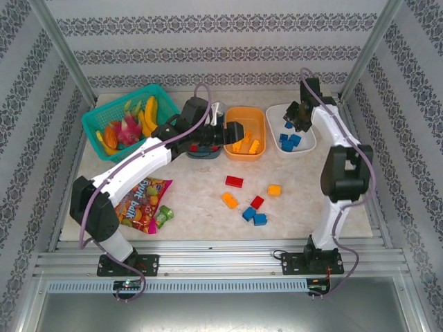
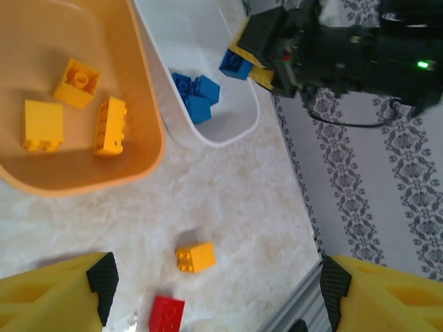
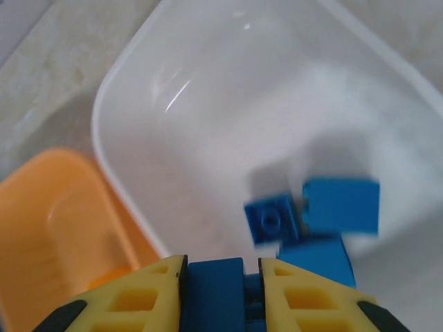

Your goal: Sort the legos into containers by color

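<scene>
Lighting: bright, even, from overhead. Shadows: short, soft. Glare: faint streaks on white tub (image 3: 149, 131) wall, 10 o'clock. Focus: right wrist view blurred; blue bricks (image 3: 342, 204), 4 o'clock, smeared.

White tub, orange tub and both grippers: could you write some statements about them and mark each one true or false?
1. The right gripper is shut on a blue lego over the white tub. True.
2. The orange tub holds red legos. False: it holds three orange legos.
3. The left gripper is open and empty. True.
4. No blue bricks lie loose on the table. False: two blue bricks lie there.
</scene>
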